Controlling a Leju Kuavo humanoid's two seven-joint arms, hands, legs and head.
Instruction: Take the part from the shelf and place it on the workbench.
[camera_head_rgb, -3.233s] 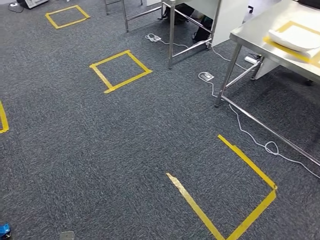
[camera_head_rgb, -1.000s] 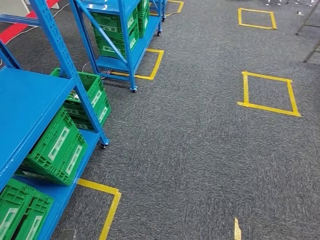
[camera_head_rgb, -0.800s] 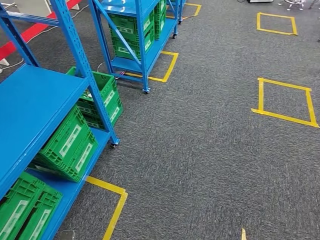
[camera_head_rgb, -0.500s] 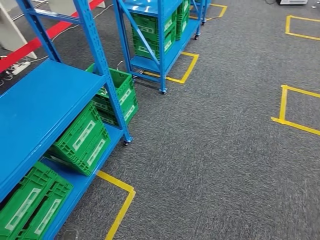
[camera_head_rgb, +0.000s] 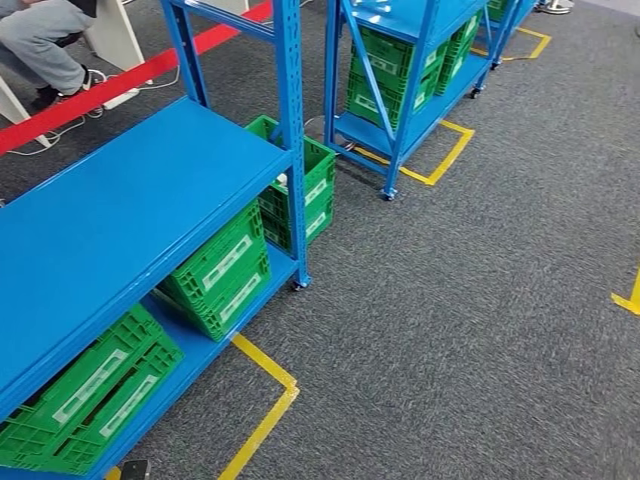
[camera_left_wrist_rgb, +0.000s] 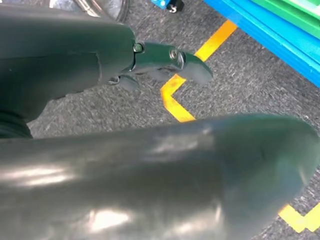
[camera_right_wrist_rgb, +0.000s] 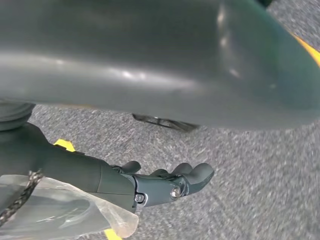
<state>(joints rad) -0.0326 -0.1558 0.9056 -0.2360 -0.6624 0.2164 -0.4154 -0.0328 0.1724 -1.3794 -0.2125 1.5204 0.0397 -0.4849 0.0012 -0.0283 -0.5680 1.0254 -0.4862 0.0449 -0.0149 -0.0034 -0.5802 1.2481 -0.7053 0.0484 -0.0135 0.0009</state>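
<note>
No legible text; white labels (camera_head_rgb: 226, 262) on the green crates (camera_head_rgb: 219, 270) too blurred.

Blue shelf (camera_head_rgb: 128, 210) stands on grey carpet (camera_head_rgb: 468, 300); green crates (camera_head_rgb: 223, 270) sit on its lower tier (yellow floor tape (camera_head_rgb: 264, 400) alongside).

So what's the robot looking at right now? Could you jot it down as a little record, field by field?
Nearest shelf: blue rack, bare top board
Lower level: green crates, one tilted
Second rack: blue, more green crates
Floor: grey carpet with yellow tape marks
Person: seated behind red barrier tape, legs visible
Left hand: empty, hanging over floor
Right hand: empty, fingers loosely curled
Part: cannot tell which crate holds it
</note>
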